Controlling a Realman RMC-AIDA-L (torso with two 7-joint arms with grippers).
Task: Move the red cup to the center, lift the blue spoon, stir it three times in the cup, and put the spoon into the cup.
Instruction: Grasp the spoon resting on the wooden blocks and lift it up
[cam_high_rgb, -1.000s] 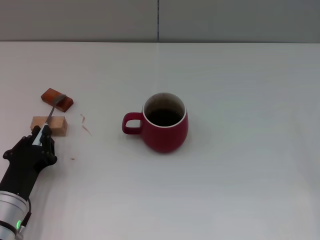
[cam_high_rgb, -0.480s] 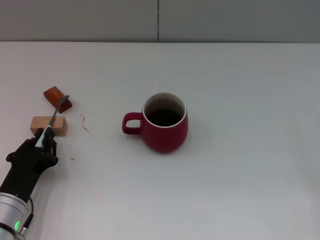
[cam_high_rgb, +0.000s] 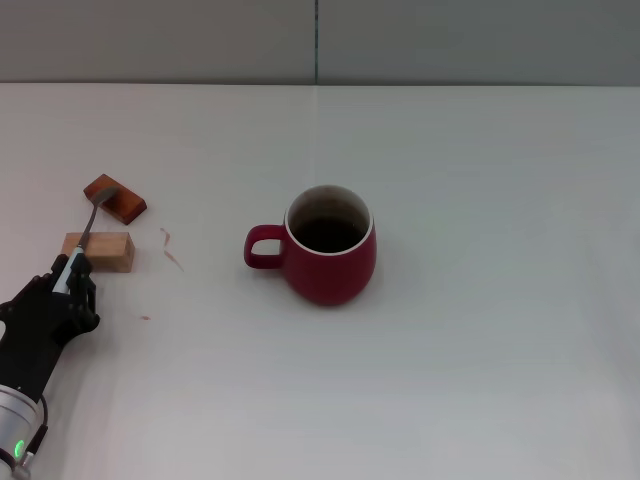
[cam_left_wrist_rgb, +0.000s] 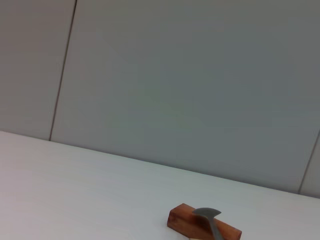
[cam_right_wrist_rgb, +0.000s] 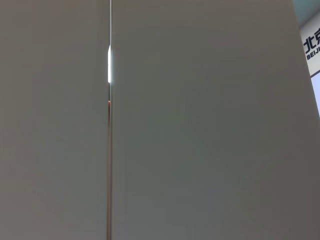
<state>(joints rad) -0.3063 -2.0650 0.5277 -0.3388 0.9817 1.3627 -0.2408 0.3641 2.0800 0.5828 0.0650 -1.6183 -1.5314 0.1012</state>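
Observation:
The red cup (cam_high_rgb: 330, 245) stands upright near the middle of the white table, its handle (cam_high_rgb: 262, 247) pointing to the robot's left and its inside dark. At the near left, my left gripper (cam_high_rgb: 68, 277) is shut on the pale handle of the blue spoon (cam_high_rgb: 84, 235). The spoon's grey stem runs away from me, and its bowl (cam_high_rgb: 103, 195) rests on a red-brown wooden block (cam_high_rgb: 118, 198). The left wrist view shows that bowl (cam_left_wrist_rgb: 207, 213) on the same block (cam_left_wrist_rgb: 192, 226). My right gripper is out of view; its wrist camera sees mostly a grey wall.
A light wooden block (cam_high_rgb: 98, 251) lies just ahead of the left gripper, under the spoon's stem. Small reddish marks (cam_high_rgb: 170, 248) dot the table to its right. White tabletop (cam_high_rgb: 480, 330) stretches around and right of the cup.
The left gripper has shifted left and slightly nearer to me with the spoon. The spoon's bowl has swung left over the red-brown block. The cup has not moved.

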